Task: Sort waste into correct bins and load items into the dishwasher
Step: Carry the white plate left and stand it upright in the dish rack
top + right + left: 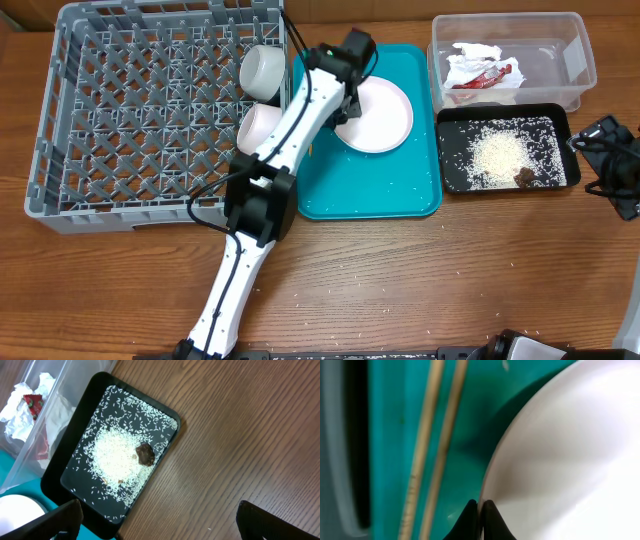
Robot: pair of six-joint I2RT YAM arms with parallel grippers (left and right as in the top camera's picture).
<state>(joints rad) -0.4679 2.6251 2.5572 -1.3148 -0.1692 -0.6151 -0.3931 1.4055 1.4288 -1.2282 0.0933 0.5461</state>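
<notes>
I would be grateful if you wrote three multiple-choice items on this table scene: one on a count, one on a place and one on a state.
1. How many white bowls sit in the grey dish rack?
A. None
B. Two
C. Four

2. Where does the red wrapper lie?
A. In the dish rack
B. On the bare wooden table
C. In the clear tub

3. How do the right fingers stand?
A. Shut on a bowl
B. Wide open, holding nothing
C. Shut on the wrapper

Answers:
1 B: the overhead view shows two bowls by the rack's right wall.
2 C: the wrapper lies with white tissue inside the tub.
3 B: the right wrist view shows the fingers far apart with nothing gripped.
</notes>
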